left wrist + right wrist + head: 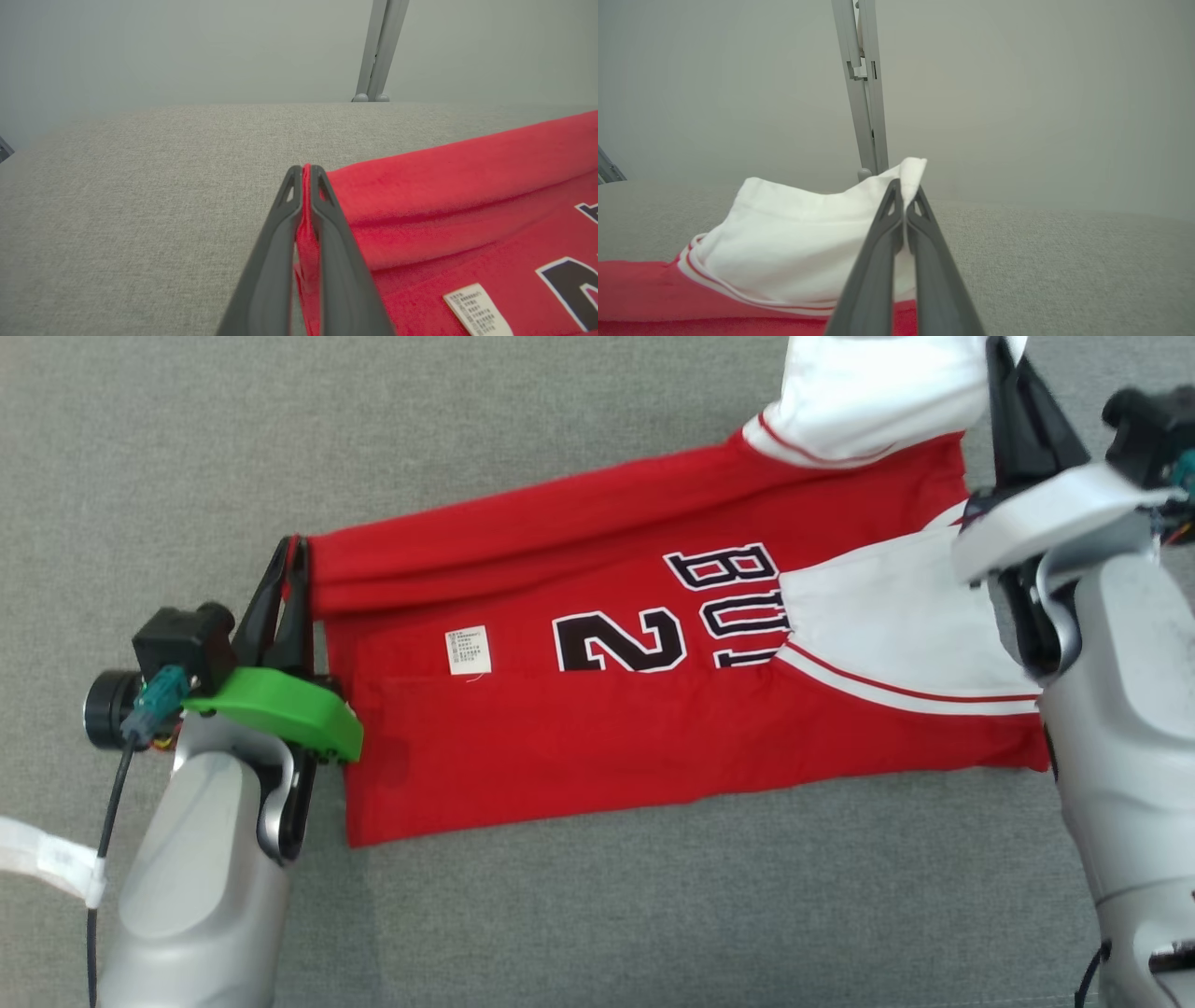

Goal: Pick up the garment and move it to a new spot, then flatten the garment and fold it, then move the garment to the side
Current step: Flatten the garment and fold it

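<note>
Head view: the red jersey T-shirt (653,709) lies stretched across the grey fabric-covered desk (560,915), partly folded lengthwise, its near long edge already turned over onto the body.
Left claw: the left claw (291,553) is clamped tight on the shirt's far hem corner; in the left wrist view red cloth (306,224) is pinched between the two dark fingers.
Right claw: the right claw (903,191) is closed on the edge of the far white sleeve (798,247), lifted a little off the desk.
Step in hand: folding, as I judge it, with both far corners gripped for the fold.
Next move: likely both claws carry their corners together toward the shirt's near edge, keeping the cloth taut.
Writing: a black-and-white "2" (618,640) and letters reading "BU" (724,567), the rest covered by the folded-over near red side.
Label: a white care tag (468,650) beside the 2, print too small to read.
</note>
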